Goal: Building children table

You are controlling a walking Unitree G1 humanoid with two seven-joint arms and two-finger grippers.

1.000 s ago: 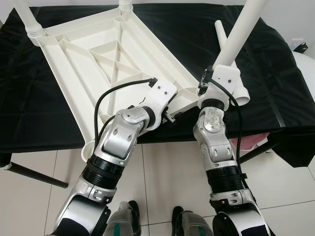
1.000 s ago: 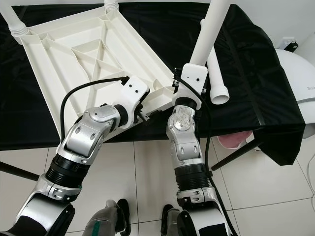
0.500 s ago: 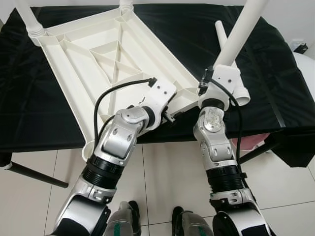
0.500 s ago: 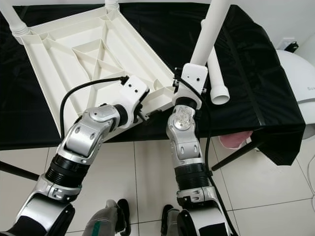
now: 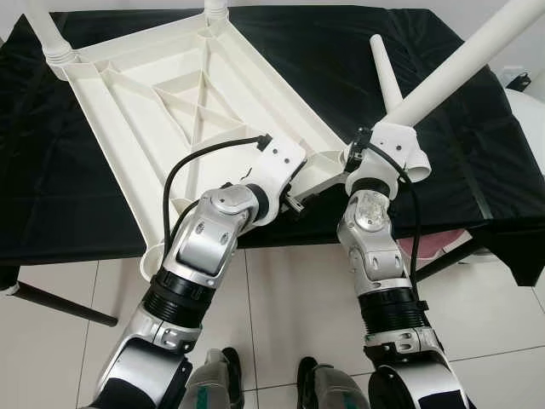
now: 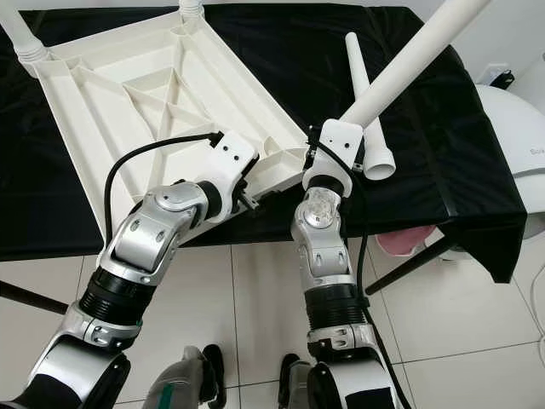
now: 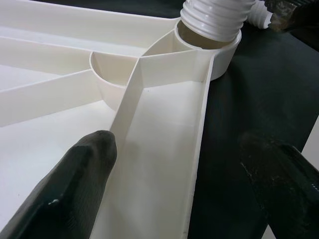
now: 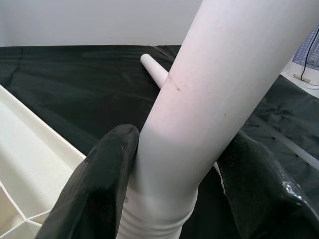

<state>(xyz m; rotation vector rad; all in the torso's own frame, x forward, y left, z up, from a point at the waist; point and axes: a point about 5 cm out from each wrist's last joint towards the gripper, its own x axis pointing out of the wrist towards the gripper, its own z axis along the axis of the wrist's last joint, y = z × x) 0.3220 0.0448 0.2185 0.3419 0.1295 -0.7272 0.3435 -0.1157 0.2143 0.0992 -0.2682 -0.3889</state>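
— Lying upside down on the black-draped bench (image 5: 68, 196), upper left of frame, the white tabletop (image 5: 179, 111) is seen?

— Yes. Its near corner is straddled by the left gripper (image 7: 184, 184), fingers spread wide. A white leg (image 5: 460, 64), tilted toward upper right, is clamped by the right gripper (image 8: 179, 189). A spare leg (image 6: 364, 102) lies beside it.

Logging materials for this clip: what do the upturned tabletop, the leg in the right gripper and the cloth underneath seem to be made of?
Tabletop: looks like moulded plastic, cream-white, matt; thin ribs and a round corner socket.
Leg held by the right gripper: probably the same plastic, smooth, slightly glossy, with a ridged threaded end.
Cloth: black fabric, matt; it creases and hangs over the edge.
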